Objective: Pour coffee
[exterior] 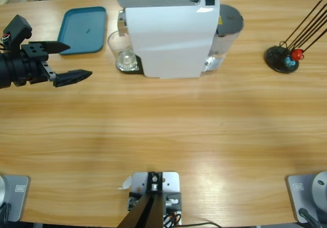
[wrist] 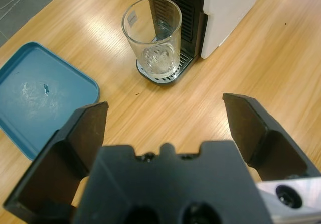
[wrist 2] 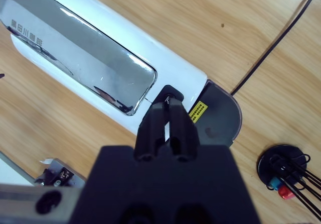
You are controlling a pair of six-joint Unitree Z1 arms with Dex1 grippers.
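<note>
A clear glass tumbler point(wrist: 153, 38) stands on the black drip grate point(wrist: 163, 76) under the spout of the white coffee machine point(exterior: 168, 33). The glass looks clear, and the coffee is out of view. My left gripper point(wrist: 164, 103) is open and empty, low over the table and a short way from the glass; from above, the left gripper point(exterior: 77, 60) is left of the tumbler point(exterior: 124, 51). My right gripper point(wrist 2: 170, 101) is shut above the machine's top, its tips at a small black button point(wrist 2: 167, 90) beside the chrome lid point(wrist 2: 75, 53). I cannot tell whether they touch.
A teal tray point(exterior: 82, 29) lies at the back left, behind the left gripper. A black capsule stand point(exterior: 282, 59) with thin rods and red and blue capsules sits at the back right. The machine's grey water tank point(exterior: 229, 23) is on its right side.
</note>
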